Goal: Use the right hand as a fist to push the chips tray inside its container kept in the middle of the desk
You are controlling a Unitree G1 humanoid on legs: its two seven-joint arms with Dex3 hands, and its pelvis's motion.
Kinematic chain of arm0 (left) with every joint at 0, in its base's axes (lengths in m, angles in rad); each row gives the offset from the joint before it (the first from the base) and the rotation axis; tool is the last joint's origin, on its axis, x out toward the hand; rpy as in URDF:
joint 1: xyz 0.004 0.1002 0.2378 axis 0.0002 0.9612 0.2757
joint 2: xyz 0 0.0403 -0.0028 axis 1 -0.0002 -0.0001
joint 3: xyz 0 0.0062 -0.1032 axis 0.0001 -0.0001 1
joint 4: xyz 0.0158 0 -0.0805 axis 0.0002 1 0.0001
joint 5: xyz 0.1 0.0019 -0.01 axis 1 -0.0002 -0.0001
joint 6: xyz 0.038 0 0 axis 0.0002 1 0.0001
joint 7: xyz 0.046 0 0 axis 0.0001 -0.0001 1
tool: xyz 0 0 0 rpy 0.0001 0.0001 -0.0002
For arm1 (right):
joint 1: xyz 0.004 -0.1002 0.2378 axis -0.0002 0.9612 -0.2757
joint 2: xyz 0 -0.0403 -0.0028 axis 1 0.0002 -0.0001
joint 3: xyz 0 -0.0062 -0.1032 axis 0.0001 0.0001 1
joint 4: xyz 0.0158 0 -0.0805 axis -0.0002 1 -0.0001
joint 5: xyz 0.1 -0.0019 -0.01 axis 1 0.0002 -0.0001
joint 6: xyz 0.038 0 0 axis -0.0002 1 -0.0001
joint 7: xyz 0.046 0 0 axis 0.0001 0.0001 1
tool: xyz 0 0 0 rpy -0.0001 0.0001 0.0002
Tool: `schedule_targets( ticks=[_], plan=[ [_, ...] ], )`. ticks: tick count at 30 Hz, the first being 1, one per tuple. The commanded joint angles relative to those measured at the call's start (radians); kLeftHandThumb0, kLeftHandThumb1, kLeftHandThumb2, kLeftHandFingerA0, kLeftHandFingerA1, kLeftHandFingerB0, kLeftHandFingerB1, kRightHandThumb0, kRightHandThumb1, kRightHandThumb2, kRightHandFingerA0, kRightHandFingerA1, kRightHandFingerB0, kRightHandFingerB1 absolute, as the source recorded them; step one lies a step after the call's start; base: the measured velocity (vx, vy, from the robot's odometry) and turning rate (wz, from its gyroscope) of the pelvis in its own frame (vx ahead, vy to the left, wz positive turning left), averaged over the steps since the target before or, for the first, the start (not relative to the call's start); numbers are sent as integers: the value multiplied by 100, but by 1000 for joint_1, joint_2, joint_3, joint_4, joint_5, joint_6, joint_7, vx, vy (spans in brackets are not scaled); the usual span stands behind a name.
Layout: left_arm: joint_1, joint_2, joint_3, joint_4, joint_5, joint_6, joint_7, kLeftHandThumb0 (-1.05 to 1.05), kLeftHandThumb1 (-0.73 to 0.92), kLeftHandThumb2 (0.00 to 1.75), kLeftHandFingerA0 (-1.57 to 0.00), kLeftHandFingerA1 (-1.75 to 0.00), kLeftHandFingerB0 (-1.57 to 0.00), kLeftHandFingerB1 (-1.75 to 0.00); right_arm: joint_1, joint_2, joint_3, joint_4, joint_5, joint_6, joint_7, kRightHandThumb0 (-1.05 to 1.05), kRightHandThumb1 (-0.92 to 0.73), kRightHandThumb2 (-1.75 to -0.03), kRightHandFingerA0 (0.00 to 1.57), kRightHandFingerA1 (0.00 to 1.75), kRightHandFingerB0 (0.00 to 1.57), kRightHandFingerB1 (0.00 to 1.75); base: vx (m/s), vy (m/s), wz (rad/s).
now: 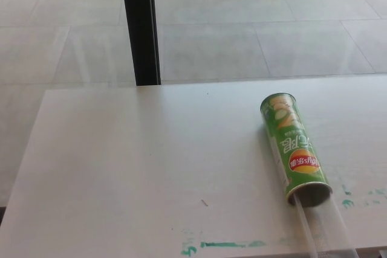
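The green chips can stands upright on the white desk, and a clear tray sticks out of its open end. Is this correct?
Not quite. In the head view the green chips can lies on its side on the white desk. The clear tray does stick out of its open end.

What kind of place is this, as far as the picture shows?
Probably an indoor room such as an office or lab, though that is a guess. A plain white desk with green paint marks stands on a floor of large pale tiles, beside a black post. A green chips can lies on it.
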Motion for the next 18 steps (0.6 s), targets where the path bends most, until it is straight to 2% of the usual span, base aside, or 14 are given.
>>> schedule_targets(
  ticks=[1, 3, 4, 6, 7, 9, 10, 12, 13, 14, 15, 16, 17, 18],
  plan=[
    [2, 36, 18, -2, -35, -9, -21, -105, 69, 136, -55, -112, -26, -87, 1, -146, 44, -28, -415, -236, 48, -63, -77, -65, 82, 125, 51, 53, 0, 0, 0],
    [-2, 39, 4, 1, -19, -2, -10, -105, 72, 137, -52, -108, -29, -87, -18, -159, 40, -9, -433, -262, 31, -61, -76, -64, 82, 126, 52, 55, 0, 0, 0],
    [-2, 39, 4, 3, -20, -3, -11, -103, 84, 127, -52, -113, -31, -92, -19, -166, 39, -11, -439, -256, 32, -59, -74, -64, 81, 122, 51, 54, 0, 0, 0],
    [-6, 36, 8, 8, -22, 4, -4, -105, 71, 136, -54, -109, -31, -87, -37, -181, 39, -3, -446, -249, 34, -57, -73, -63, 83, 121, 52, 54, 0, 0, 0],
    [-6, 36, 6, 8, -20, 1, -2, -105, 89, 107, -44, -134, -25, -107, -42, -190, 32, -8, -482, -244, 22, -60, -73, -64, 85, 119, 53, 54, 0, 0, 0],
    [8, 34, 14, -8, -32, -4, -21, -105, 90, 105, -54, -128, -28, -102, -59, -211, 21, -15, -555, -221, 3, -64, -79, -66, 84, 129, 56, 53, 0, 0, 0],
    [8, 34, 8, -7, -26, -9, -19, -105, 71, 136, -60, -112, -29, -87, -62, -214, 20, -14, -575, -222, -8, -65, -82, -65, 84, 129, 59, 52, 0, 0, 0],
    [-4, 32, 22, 1, -40, 11, -10, -105, 68, 133, -56, -110, -30, -87, -83, -225, 19, -5, -645, -221, -46, -67, -83, -66, 82, 131, 59, 51, 0, 0, 0],
    [-1, 33, 5, 4, -19, -11, -1, -74, 67, 144, -57, -105, 0, -70, -89, -234, 19, -22, -691, -181, -44, -71, -87, -67, 82, 127, 59, 49, 0, 0, 0],
    [-2, 30, 6, 4, -19, -17, 2, -105, 88, 108, -50, -142, -26, -111, -103, -243, 22, -30, -725, -160, -45, -68, -73, -114, 86, 114, 52, 62, 0, 0, 0],
    [0, 30, 6, 2, -20, -17, -4, -105, 91, 107, -44, -138, -23, -109, -103, -243, 21, -38, -745, -151, -49, -71, -87, -67, 82, 126, 61, 47, 0, 0, 0],
    [2, 30, 9, -4, -26, -8, -11, -105, 70, 136, -55, -110, -30, -88, -112, -246, 25, -48, -820, -126, -76, -71, -85, -66, 84, 124, 62, 48, 0, 0, 0],
    [1, 30, 8, -5, -25, -6, -9, -72, 68, 144, -52, -103, 0, -70, -114, -251, 27, -53, -837, -115, -69, -71, -87, -67, 81, 126, 61, 48, 0, 0, 0],
    [3, 30, 6, -6, -23, -5, -10, -70, 66, 142, -44, -98, 0, -69, -116, -256, 31, -63, -864, -94, -56, -72, -88, -67, 84, 126, 62, 48, 0, 0, 0]
  ],
)
